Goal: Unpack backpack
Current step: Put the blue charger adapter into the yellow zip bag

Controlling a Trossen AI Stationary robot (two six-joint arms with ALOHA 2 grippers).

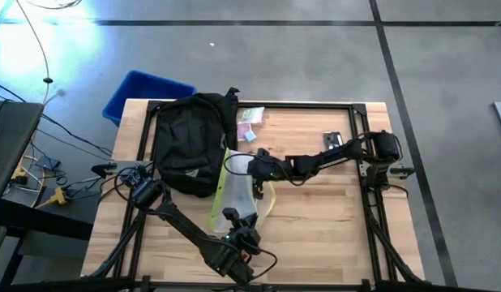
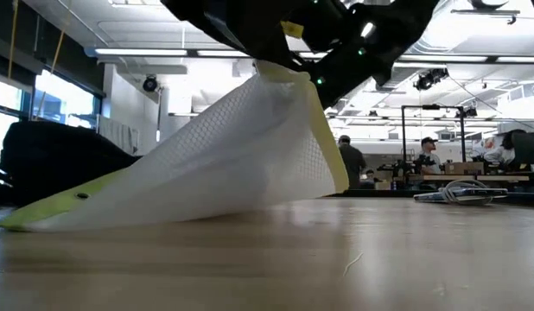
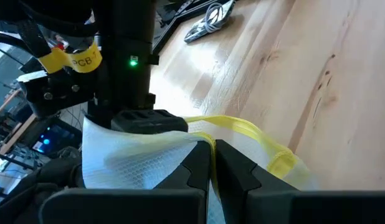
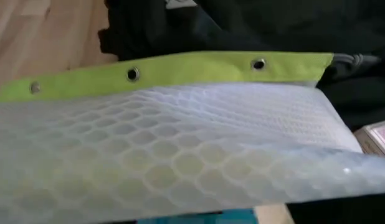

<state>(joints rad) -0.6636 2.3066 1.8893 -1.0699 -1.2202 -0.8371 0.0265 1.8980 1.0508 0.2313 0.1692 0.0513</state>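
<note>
High view: I see the backpack [image 1: 192, 144] lying flat near the tabletop's [image 1: 331, 227] far-left corner, its top loop toward the far edge. A blue bin [image 1: 143, 92] sits on the floor just off that corner. The clear pouch w/ yellow edge [image 1: 236, 192] lies mid-tabletop, touching the backpack's right side and running toward the near edge. Left gripper [image 1: 243, 229] is at the pouch's near end; right gripper [image 1: 256, 165] reaches in from the right edge to the pouch's far end. Small cards [image 1: 250, 116] lie by the far edge beside the backpack, and a cable bundle [image 1: 331, 141] sits nearer the far-right corner.

Low view: pouch [image 2: 224, 164] is lifted at one end by a dark gripper at the picture's top, other end resting on the wood. Backpack [image 2: 55, 160] is a dark mass behind it. People sit at desks in the room beyond.

Left wrist view: left gripper [image 3: 212, 163] has fingers pressed together, pinching the pouch's yellow edge [image 3: 242, 132]. Right arm w/ green light stands just beyond.

Right wrist view: pouch mesh [image 4: 167, 143] fills the frame, backpack fabric [image 4: 255, 28] behind. Right fingers not visible here; can't tell if spread or closed.
</note>
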